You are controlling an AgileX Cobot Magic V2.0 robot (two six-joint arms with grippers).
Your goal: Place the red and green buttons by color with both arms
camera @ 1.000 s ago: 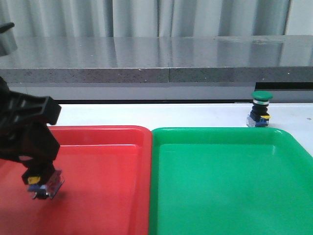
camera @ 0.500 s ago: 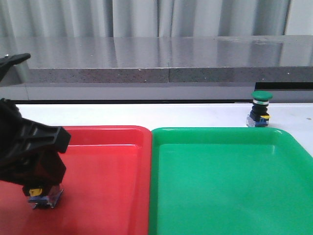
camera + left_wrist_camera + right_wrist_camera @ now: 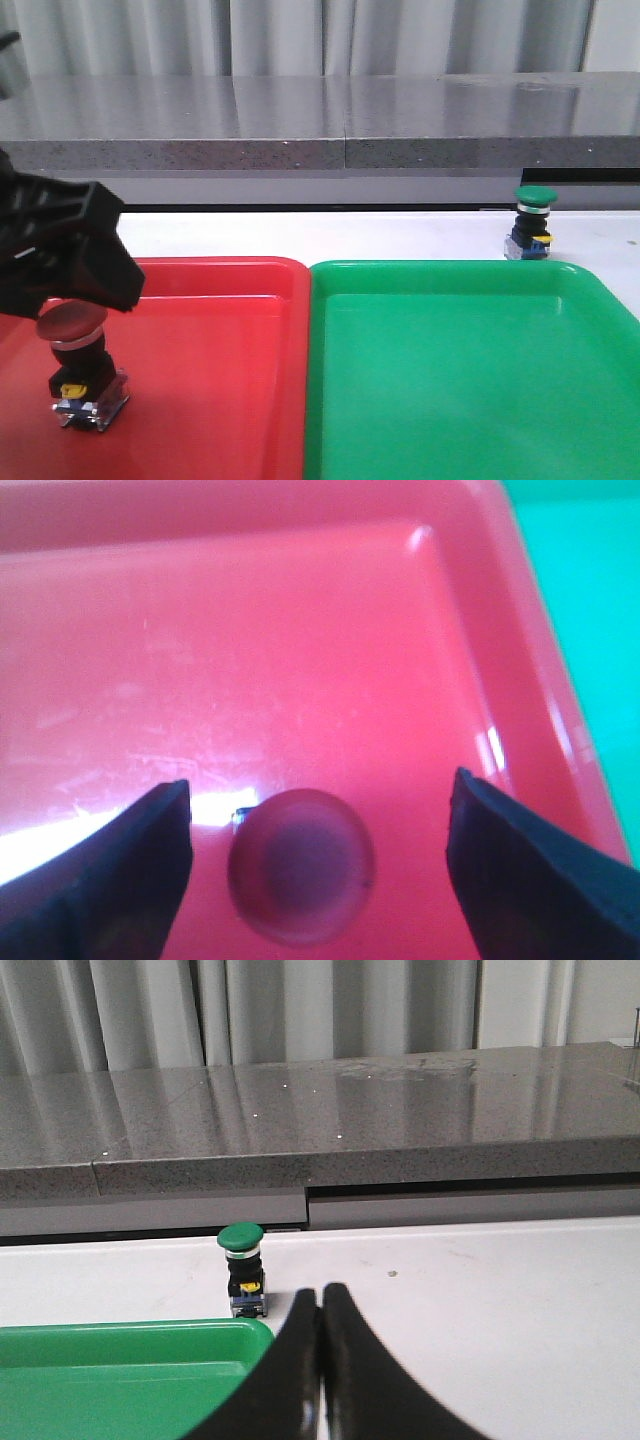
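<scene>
**Red button down, green button still waiting**

The red tray (image 3: pixel 230 330) and the green tray (image 3: pixel 460 370) lie side by side, touching along their inner rims, on the white table (image 3: pixel 380 235).

The left gripper (image 3: pixel 315 875) hangs over the red tray with its jaws spread wide, gripping nothing. The right gripper (image 3: pixel 320 1360) shows only in its wrist view, fingers pressed together and empty, above the table beside the green tray's corner.

The red button (image 3: pixel 75 365) stands upright on the red tray's floor near its left side, directly beneath the left gripper and clear of both fingers. By the look of it, that half of the job is done.

The green button (image 3: pixel 533 222) stands upright on the table just behind the green tray's far right rim, not in it. Picking it up and setting it in the green tray is what remains, presumably for the right arm.
</scene>
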